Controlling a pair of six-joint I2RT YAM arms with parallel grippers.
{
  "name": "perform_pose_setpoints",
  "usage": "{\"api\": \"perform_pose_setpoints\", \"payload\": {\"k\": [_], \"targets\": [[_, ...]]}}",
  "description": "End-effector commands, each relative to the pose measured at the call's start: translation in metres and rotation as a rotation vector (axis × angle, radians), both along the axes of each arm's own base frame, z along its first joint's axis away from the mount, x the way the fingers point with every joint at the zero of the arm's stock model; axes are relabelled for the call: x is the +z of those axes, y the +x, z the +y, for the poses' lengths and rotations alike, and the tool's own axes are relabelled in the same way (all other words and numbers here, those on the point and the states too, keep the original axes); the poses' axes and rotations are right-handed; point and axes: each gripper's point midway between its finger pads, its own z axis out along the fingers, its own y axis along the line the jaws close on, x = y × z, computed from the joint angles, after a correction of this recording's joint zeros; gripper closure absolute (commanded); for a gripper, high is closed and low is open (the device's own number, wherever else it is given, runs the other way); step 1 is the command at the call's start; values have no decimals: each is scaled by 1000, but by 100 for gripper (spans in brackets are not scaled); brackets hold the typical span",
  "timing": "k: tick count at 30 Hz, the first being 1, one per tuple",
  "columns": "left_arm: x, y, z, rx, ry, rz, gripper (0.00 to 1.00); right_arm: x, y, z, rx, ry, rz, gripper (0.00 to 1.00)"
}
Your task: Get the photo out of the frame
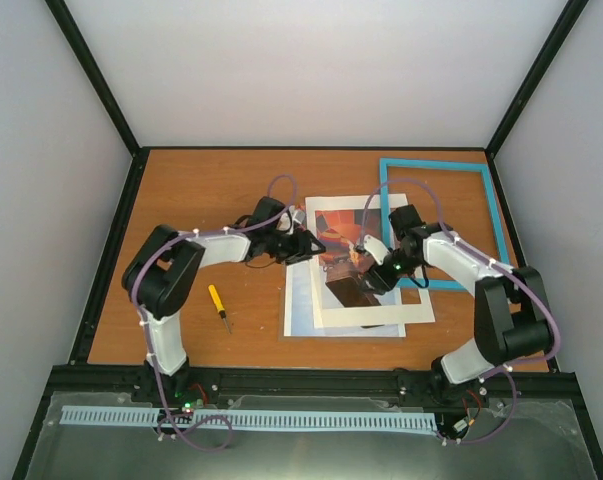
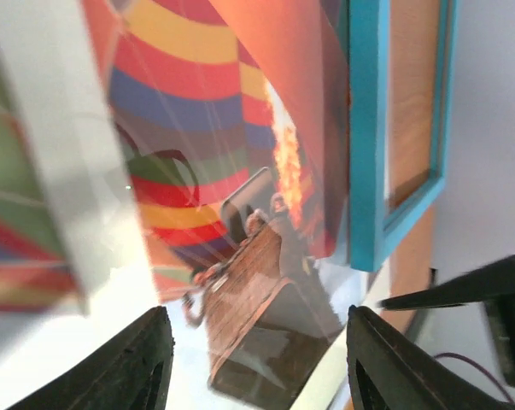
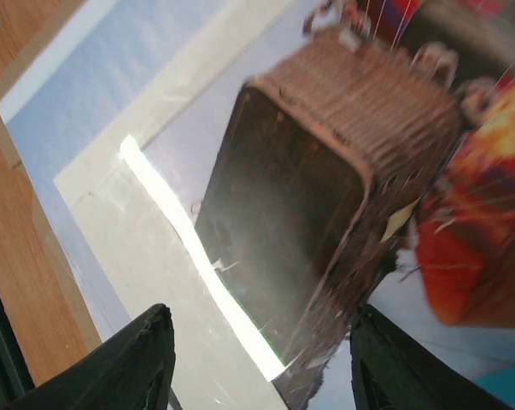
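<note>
Currently, the frame [image 1: 431, 163] lies flat toward the far right corner of the table [image 1: 201, 190]. It holds nothing, and bare wood shows through its opening.

The photo [image 1: 297, 300] lies flat, out of the frame, at the middle of the table, somewhat closer to the near edge. A white mat [image 1: 381, 314] rests on top of the photo, shifted toward the far right, so a strip of pale blue sky stays uncovered along the photo's left and near edges. The balloon and its brown basket show through the mat's cut-out. The far right corner of the mat reaches the left rail of the frame; which of the two lies on top cannot be told.

The left arm [image 1: 166, 275] reaches in from the left. The left jaws hang over the middle of the mat's left side, spread apart, with nothing between the fingers [image 2: 146, 363].

The right arm [image 1: 501, 320] reaches in from the right. The right jaws hang over the basket in the cut-out, also spread, with only the print and the mat's border visible between the fingers [image 3: 142, 363].

A bright glare streak crosses the print in the right wrist view; possibly a clear sheet lies over it, but the blur prevents confirmation.

A yellow-handled screwdriver [image 1: 218, 305] lies left of the photo, well apart from it.
</note>
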Motion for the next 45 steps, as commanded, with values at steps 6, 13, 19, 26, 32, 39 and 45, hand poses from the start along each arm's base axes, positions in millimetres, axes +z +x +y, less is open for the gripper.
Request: {"api": "perform_pose_setpoints", "payload": {"k": [6,13,19,26,32,39,45], "targets": [[-16,-33,100,99,464,-25,43,29,9,31,124,-79,-198,45],[-18,-69,104,59,367,23,47,14,6,73,234,-133,-214,44],[-21,-79,114,70,383,-11,50,21,31,107,244,-110,-238,44],[-22,-92,123,75,379,-42,51,16,75,143,219,-174,-289,44],[-8,-83,112,82,324,-122,55,-5,125,142,82,-334,-357,42],[38,-79,65,-48,70,-324,77,-25,144,123,21,-470,-406,42],[15,-74,48,-88,47,-250,82,-37,145,110,-16,-503,-363,41]]}}
